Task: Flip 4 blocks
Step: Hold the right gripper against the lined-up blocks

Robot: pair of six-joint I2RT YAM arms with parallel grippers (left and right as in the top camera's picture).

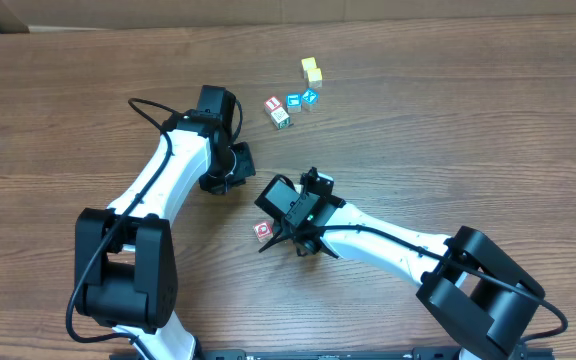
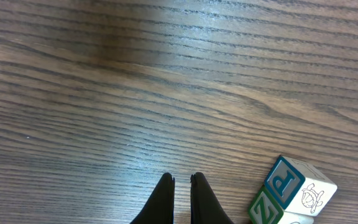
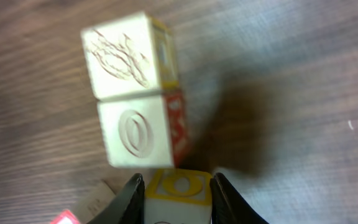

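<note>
My right gripper is shut on a pale block with a yellow-framed O on top, one black finger against each side. Just beyond it lie two more blocks side by side: one with an engraved oval and a red side, one with a line drawing. In the overhead view the right gripper covers these, and a red-faced block lies at its left. My left gripper is shut and holds nothing, above bare table; two blocks, one with a teal letter side and one with a green side, lie to its right.
A loose group of small cubes lies at the back of the table: a red-faced one, a pale one, two blue-faced ones and two yellow ones. The left gripper hangs just left of the right one.
</note>
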